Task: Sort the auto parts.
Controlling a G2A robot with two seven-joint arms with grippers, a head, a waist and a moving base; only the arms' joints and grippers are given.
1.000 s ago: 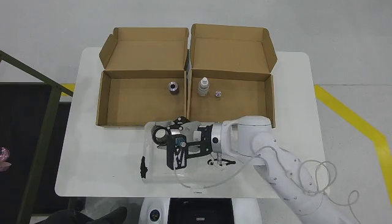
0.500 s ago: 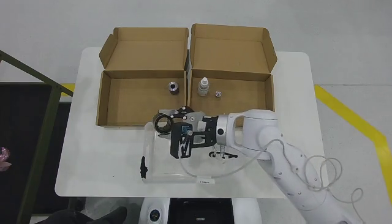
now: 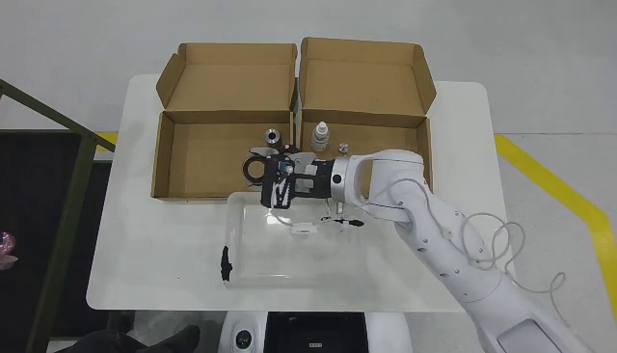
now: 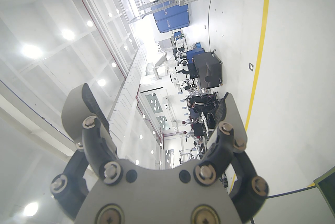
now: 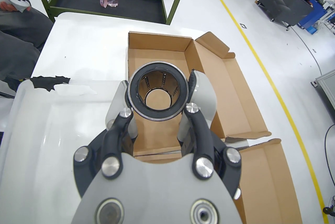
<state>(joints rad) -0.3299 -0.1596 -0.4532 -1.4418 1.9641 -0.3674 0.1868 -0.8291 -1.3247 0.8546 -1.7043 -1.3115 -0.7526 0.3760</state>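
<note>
sleeve (image 5: 158,114): bright metal, matt black rim | boxes (image 3: 207,165): matt cardboard | tray (image 3: 260,257): clear glossy plastic

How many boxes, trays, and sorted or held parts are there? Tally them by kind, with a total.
Cardboard boxes: 2
Clear tray: 1
Parts lying in the boxes: 3
Bearing sleeve held by the right gripper: 1
Total: 7
</note>
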